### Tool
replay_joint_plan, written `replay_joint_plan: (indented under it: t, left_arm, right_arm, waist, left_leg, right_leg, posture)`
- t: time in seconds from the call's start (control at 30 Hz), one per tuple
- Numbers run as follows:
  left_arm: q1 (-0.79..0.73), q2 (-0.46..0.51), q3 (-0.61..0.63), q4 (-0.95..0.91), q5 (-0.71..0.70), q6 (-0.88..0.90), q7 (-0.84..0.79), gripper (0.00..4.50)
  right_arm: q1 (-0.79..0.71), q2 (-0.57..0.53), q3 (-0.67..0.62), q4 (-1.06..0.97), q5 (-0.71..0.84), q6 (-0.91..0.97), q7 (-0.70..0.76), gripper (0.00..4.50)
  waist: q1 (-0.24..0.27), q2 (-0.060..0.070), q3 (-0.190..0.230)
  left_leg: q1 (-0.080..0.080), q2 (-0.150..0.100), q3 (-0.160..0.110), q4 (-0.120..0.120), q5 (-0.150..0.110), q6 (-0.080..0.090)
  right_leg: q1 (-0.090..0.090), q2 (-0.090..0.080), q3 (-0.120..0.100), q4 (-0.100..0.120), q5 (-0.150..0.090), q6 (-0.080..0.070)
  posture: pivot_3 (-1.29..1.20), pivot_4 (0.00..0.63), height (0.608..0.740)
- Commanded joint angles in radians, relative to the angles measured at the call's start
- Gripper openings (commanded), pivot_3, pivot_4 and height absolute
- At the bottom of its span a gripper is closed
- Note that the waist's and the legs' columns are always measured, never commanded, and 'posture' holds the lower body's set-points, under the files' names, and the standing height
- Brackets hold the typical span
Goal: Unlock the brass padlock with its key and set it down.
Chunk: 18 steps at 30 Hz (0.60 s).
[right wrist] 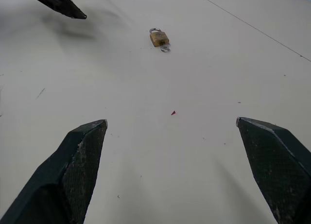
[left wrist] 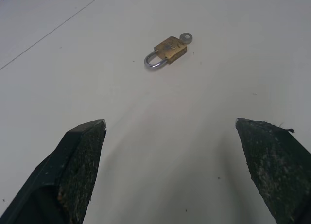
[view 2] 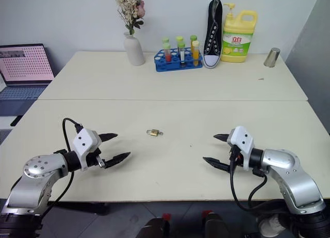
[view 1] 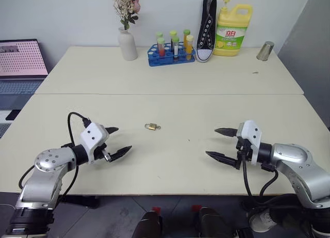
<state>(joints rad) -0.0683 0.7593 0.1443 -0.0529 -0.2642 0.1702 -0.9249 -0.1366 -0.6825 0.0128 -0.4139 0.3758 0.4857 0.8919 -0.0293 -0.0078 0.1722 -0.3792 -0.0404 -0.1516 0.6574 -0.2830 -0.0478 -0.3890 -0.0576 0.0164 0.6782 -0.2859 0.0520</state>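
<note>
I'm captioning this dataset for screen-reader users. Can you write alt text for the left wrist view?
A small brass padlock lies flat on a pale table, its silvery shackle closed and a key in the end opposite the shackle. The left claw is open, its two black fingers spread wide short of the lock, touching nothing.

The yellow detergent bottle [view 1: 233, 30] bears a label — Chinese characters "立白".

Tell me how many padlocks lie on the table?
1. The brass padlock lies flat on the near table, between the two open grippers, with the key in its body. None looks hidden.
</note>
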Motion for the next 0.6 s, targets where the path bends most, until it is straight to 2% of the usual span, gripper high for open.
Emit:
replay_joint_plan:
  t: [0.03,0.3,0.6]
  left_arm:
    - [0.016,0.020,0.028,-0.063,-0.023,0.001,-0.012,4.50]
    - [0.022,0.020,0.041,-0.105,-0.019,0.061,0.033,4.50]
    - [0.017,0.028,0.047,-0.072,-0.017,-0.008,-0.003,4.50]
  right_arm:
    - [-0.003,0.000,-0.004,-0.017,0.007,-0.028,0.003,4.46]
    - [-0.007,0.001,0.007,0.003,0.004,-0.044,0.009,4.46]
    - [-0.033,0.003,0.017,0.026,0.003,-0.049,0.013,4.46]
  waist:
    - [0.000,0.000,0.000]
    - [0.000,0.000,0.000]
    - [0.000,0.000,0.000]
  left_leg:
    - [0.000,0.000,0.000,0.000,0.000,0.000]
    - [0.000,0.000,0.000,0.000,0.000,0.000]
    - [0.000,0.000,0.000,0.000,0.000,0.000]
  right_leg:
    - [0.000,0.000,0.000,0.000,0.000,0.000]
    - [0.000,0.000,0.000,0.000,0.000,0.000]
    - [0.000,0.000,0.000,0.000,0.000,0.000]
  posture:
    - [0.00,0.150,0.740]
    - [0.00,0.150,0.740]
    - [0.00,0.150,0.740]
